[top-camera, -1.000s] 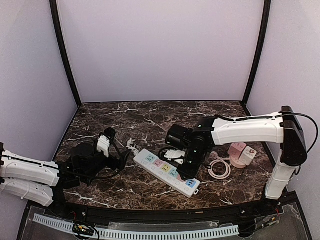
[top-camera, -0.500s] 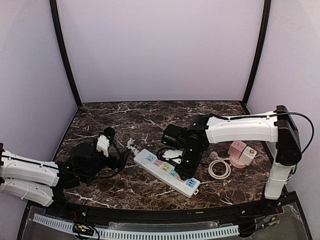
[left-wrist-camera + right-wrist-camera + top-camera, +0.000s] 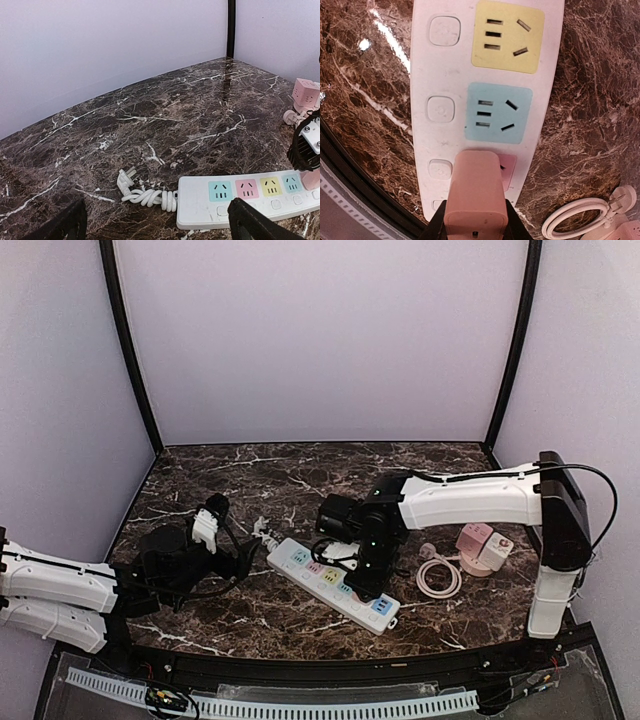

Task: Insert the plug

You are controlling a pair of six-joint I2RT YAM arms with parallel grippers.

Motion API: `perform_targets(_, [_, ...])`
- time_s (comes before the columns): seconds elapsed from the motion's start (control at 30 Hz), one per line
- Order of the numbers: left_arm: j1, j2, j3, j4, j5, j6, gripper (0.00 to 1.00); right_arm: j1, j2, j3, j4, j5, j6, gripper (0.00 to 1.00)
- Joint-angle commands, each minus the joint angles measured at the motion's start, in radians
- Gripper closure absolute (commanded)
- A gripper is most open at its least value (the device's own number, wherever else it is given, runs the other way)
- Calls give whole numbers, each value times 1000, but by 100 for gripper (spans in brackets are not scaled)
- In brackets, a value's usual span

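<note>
In right jaws, pink plug (image 3: 475,192), long axis down toward power strip (image 3: 445,65); left jaws wide.

Table (image 3: 165,100): dark stone-look slab with white veining, polished, throwing glare ahead of the right gripper (image 3: 475,222). Power strip (image 3: 450,65), directly below that gripper: smooth white plastic with a slight sheen; its coloured socket faces look matt. Plug (image 3: 475,187), between the fingers (image 3: 436,229): pale pink plastic, matt, smooth. The fingers themselves: black, matt. Coiled cable (image 3: 570,220), off to the gripper's side: white, smooth, glossy sheath. Walls (image 3: 100,50): plain, matt.
</note>
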State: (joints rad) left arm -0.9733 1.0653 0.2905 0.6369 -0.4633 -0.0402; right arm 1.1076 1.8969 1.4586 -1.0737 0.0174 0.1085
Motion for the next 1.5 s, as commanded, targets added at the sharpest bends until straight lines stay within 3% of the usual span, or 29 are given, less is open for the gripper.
perform_targets(0.0, [5, -17, -21, -11, 6, -11, 1, 8, 45, -10, 16, 38, 10, 100])
perform_targets(0.6, [5, -28, -26, -11, 2, -12, 1, 13, 128, -28, 91, -9, -9, 100])
perform_targets(1.17, [5, -28, -27, -11, 1, -14, 1, 14, 76, -91, 141, -20, 19, 100])
perform_targets(1.3, [5, -28, -27, -9, 3, -16, 1, 13, 39, -96, 146, -20, 30, 76])
perform_targets(1.47, [5, -28, -27, -9, 4, -17, 1, 14, -34, -82, 160, 26, 50, 38])
